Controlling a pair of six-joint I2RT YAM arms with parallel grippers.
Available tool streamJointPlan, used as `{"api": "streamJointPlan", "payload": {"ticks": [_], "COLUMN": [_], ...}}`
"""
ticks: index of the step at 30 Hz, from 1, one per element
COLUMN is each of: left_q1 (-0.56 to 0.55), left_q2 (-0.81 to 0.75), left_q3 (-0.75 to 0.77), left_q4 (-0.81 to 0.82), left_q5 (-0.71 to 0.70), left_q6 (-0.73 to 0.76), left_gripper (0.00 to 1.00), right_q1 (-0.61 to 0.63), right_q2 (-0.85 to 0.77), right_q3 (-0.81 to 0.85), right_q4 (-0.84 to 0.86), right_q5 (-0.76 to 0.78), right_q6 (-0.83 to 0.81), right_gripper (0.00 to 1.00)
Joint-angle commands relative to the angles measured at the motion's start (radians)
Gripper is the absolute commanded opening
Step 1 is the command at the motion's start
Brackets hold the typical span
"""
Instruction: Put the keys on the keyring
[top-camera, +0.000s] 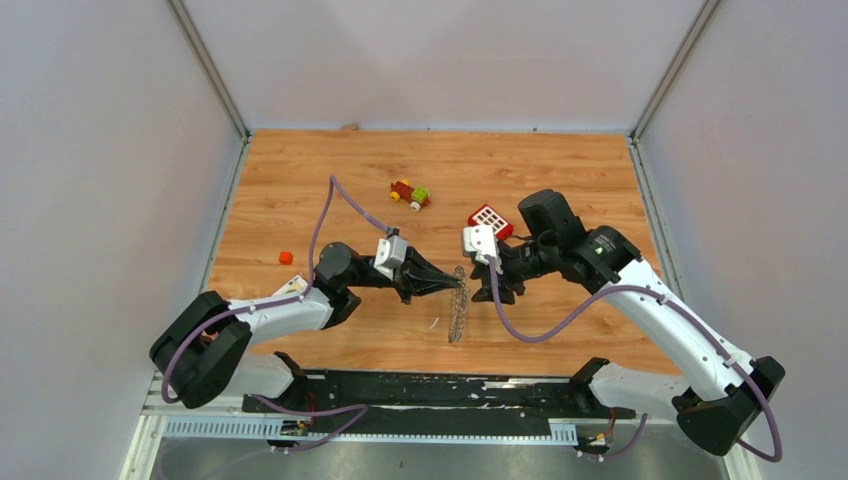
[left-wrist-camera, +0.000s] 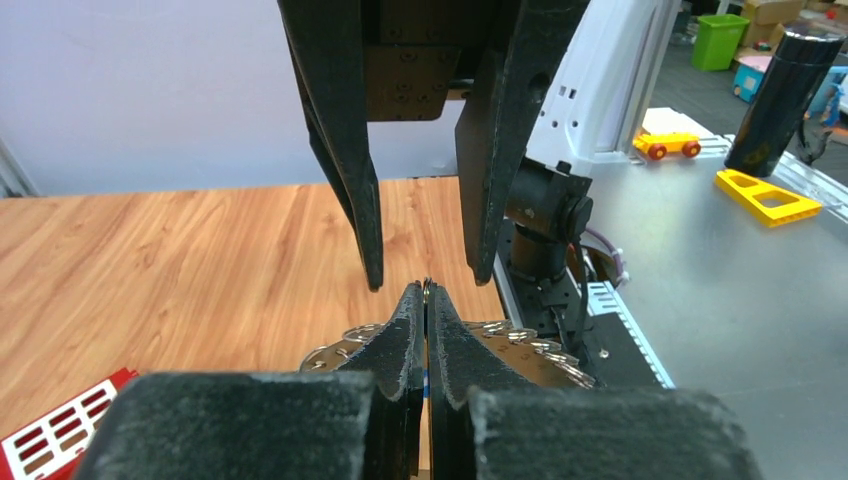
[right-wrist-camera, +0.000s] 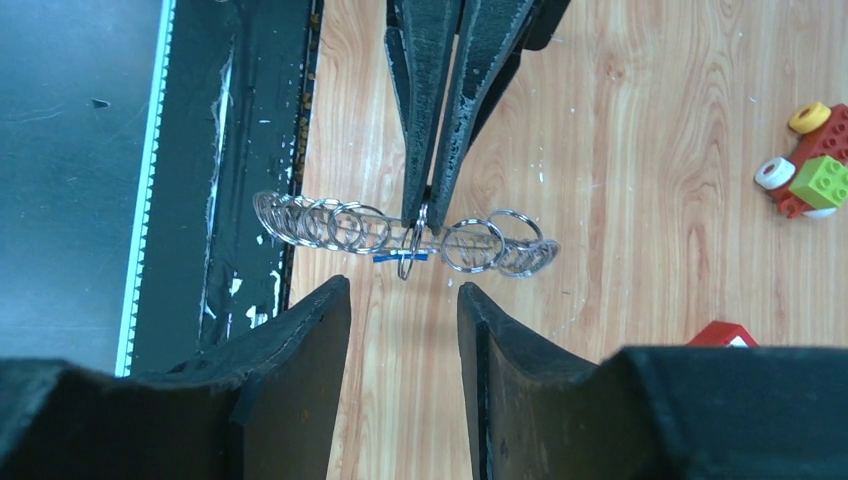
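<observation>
The keyring (top-camera: 458, 310) is a large metal ring fringed with silver loops. It is held up in the air above the wood table, between my two grippers. My left gripper (top-camera: 460, 286) is shut on its upper rim, with the fingertips pressed together (left-wrist-camera: 427, 290). In the right wrist view the keyring (right-wrist-camera: 480, 243) lies across the frame, and a small blue-headed piece (right-wrist-camera: 398, 257) sits at the ring just below the left fingertips. My right gripper (right-wrist-camera: 403, 292) is open and empty, just short of the ring and facing it. I cannot make out the small dark key.
A red block with white squares (top-camera: 490, 217) lies just behind the right wrist. A red-yellow-green toy (top-camera: 410, 194) stands further back, and a small orange cube (top-camera: 286, 257) lies at the left. The black base rail (top-camera: 440, 390) runs along the near edge.
</observation>
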Motion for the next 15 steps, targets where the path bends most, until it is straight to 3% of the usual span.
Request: {"api": "streamJointPlan", "payload": {"ticks": [1,4,15], "left_q1": [0.004,0.004,0.004], "left_q2": [0.007,0.007,0.014], "left_q3": [-0.001,-0.003,-0.014], "left_q4": [0.123,0.13,0.183], "left_q5": [-0.01,-0.007,0.004], "left_q6": [-0.045,-0.044,-0.068], "left_gripper": [0.0,0.0,0.0], "right_q1": [-0.003,-0.004,-0.003], "right_q2": [0.021,0.032,0.037], "right_q3": [0.023,0.029,0.001], "right_q4": [0.029,0.032,0.074], "right_q5": [-0.083,-0.104,-0.079], "right_q6": [-0.016,-0.017,0.002], "right_gripper": [0.43,0.39,0.07]}}
